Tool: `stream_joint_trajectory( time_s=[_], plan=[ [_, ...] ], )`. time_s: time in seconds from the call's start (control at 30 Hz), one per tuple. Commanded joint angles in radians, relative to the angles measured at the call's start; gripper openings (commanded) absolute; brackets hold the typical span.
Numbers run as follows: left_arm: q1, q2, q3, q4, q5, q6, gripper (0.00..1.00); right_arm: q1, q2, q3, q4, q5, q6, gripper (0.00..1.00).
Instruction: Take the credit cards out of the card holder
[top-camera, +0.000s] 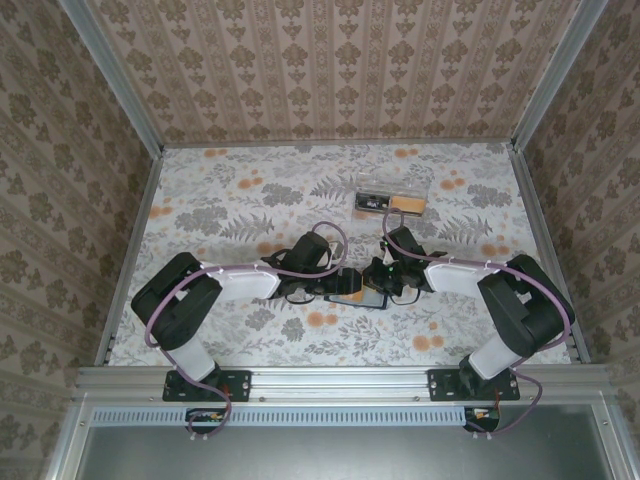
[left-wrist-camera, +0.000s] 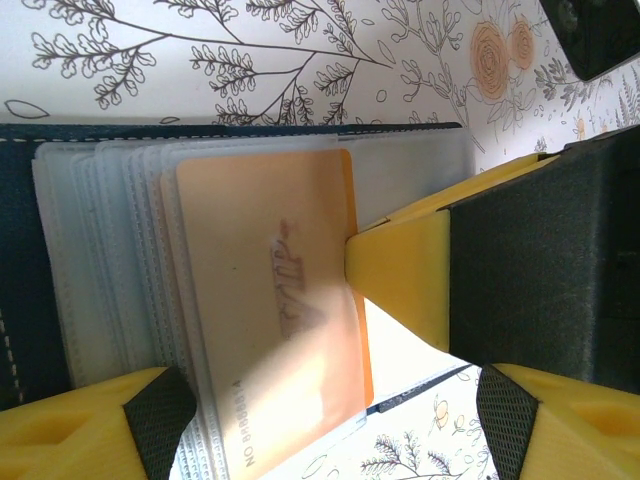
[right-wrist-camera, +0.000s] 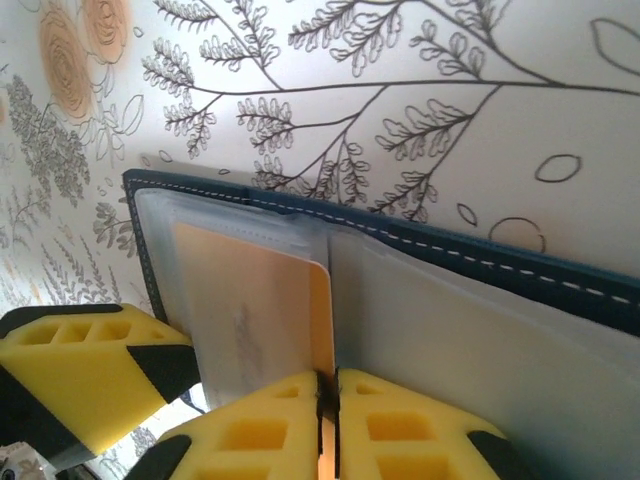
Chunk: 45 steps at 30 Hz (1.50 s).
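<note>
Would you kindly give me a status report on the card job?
Right gripper shut on orange card. Left gripper open over card holder. Card mostly in its sleeve. Clear box far behind.

The flat navy-blue bifold card holder (right-wrist-camera: 500, 268) runs past the right wrist view's edge. The pale orange card's (left-wrist-camera: 265, 300) lettering is blurred behind a milky sleeve (left-wrist-camera: 110, 250); the clear plastic box's (top-camera: 393, 201) contents are too small to tell.

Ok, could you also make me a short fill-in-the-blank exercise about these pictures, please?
1. The right gripper is shut on the ____ card.
2. The cover of the card holder is dark ____.
3. The left gripper is ____, not shut.
Missing words: orange; blue; open.
</note>
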Motion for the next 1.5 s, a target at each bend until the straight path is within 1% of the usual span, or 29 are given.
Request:
stream_joint_trajectory(
  time_s=[0.0, 0.23, 0.43, 0.63, 0.9, 1.07, 1.23, 1.4, 1.47],
  plan=[
    [0.001, 0.011, 0.008, -0.042, -0.007, 0.0, 0.81, -0.001, 0.003, -0.02, 0.002, -0.022, 0.008, 0.01],
    [0.011, 0.005, -0.005, -0.051, -0.029, -0.012, 0.79, -0.021, -0.027, -0.035, -0.04, 0.003, -0.005, 0.0],
    [0.027, 0.005, -0.027, -0.048, -0.04, -0.032, 0.77, -0.059, -0.056, -0.056, -0.086, 0.012, -0.031, 0.0],
    [0.03, 0.003, -0.03, -0.05, -0.04, -0.033, 0.77, -0.095, -0.089, -0.074, -0.126, 0.014, -0.062, 0.0],
    [0.03, 0.0, -0.029, -0.049, -0.038, -0.032, 0.77, -0.156, -0.175, -0.114, -0.177, -0.001, -0.097, 0.0],
    [0.03, -0.005, -0.027, -0.045, -0.03, -0.033, 0.77, -0.171, -0.294, -0.132, -0.221, -0.025, -0.114, 0.0],
    [0.03, -0.016, -0.018, -0.049, -0.027, -0.032, 0.77, -0.173, -0.412, -0.127, -0.301, -0.016, -0.125, 0.0],
    [0.03, -0.044, 0.005, -0.067, -0.024, -0.023, 0.78, -0.175, -0.515, -0.087, -0.391, -0.005, -0.149, 0.0],
    [0.032, -0.065, 0.021, -0.093, -0.03, -0.013, 0.8, -0.175, -0.547, -0.061, -0.423, 0.002, -0.166, 0.0]
  ],
)
